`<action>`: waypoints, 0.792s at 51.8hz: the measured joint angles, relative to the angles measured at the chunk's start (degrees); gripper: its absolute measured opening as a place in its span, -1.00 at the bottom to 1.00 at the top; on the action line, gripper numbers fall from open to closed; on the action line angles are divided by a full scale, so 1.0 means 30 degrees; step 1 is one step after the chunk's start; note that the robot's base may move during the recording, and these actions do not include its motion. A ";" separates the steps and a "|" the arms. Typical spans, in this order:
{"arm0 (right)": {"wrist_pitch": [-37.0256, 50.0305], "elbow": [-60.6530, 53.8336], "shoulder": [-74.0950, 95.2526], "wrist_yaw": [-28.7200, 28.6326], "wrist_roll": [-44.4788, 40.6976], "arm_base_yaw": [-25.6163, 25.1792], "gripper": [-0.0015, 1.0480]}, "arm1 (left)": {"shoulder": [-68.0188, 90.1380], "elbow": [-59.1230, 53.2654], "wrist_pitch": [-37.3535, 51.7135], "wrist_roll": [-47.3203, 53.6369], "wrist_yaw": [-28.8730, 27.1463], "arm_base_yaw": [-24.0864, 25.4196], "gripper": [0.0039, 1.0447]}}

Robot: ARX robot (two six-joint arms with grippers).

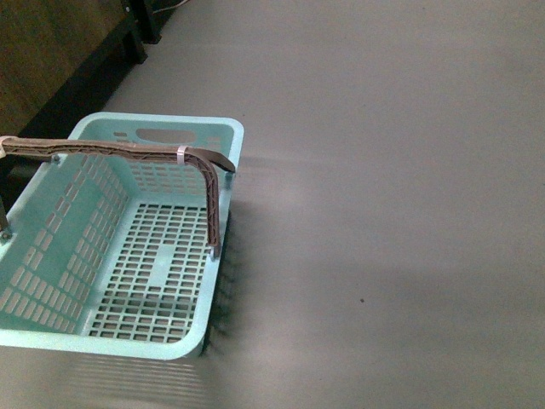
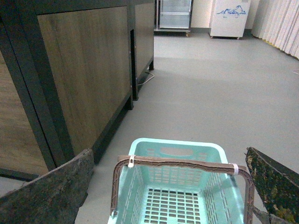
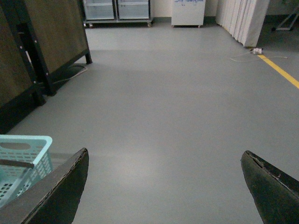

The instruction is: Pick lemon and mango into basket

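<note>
The light teal basket (image 1: 51, 247) stands on the grey floor at the lower left of the front view, with nothing inside and a brown ribbed handle (image 1: 119, 150) raised across it. From the left wrist I see the same basket (image 2: 175, 150) right ahead, and my left gripper (image 2: 173, 186) hangs open over it with its fingers (image 2: 51, 191) spread wide. My right gripper (image 3: 166, 186) is open above bare floor, and a corner of the basket (image 3: 23, 154) shows to its side. The lemon and the mango are out of view. Neither arm shows in the front view.
Dark-framed wooden cabinets (image 2: 84, 70) line the wall beside the basket, seen also as a cabinet leg (image 1: 136, 38) in the front view. Glass-door coolers (image 3: 117, 9) and a white freezer (image 2: 229, 18) stand at the far wall. Curtains (image 3: 243, 18) and a yellow floor line (image 3: 280, 70) lie to the right.
</note>
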 joint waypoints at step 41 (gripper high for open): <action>0.0000 0.0000 0.0000 0.0000 -0.0007 0.0000 0.83 | 1.9686 0.4823 0.5792 -1.7201 0.2382 0.1800 0.87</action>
